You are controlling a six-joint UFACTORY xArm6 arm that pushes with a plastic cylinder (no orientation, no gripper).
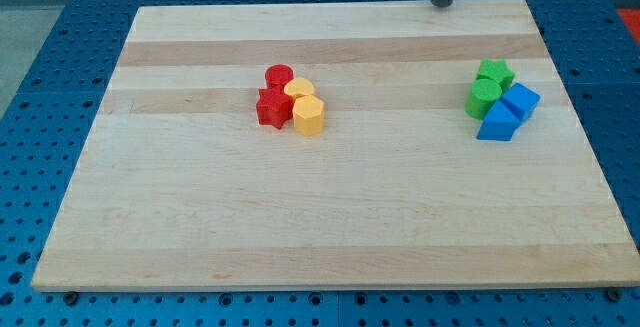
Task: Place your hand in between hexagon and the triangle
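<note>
My tip (441, 4) rests at the board's top edge, right of centre, far from all blocks. A yellow hexagon (309, 115) lies left of centre in a tight cluster with a yellow heart (299, 90), a red cylinder (279, 75) and a red star (271, 109). A blue triangle (498, 124) lies at the right in a second cluster, touching a blue cube (521, 100), a green cylinder (483, 97) and a green star (495, 71). My tip is above and to the left of the right cluster.
The wooden board (330, 217) lies on a blue perforated table (40, 77). The two clusters are well apart on the board's upper half.
</note>
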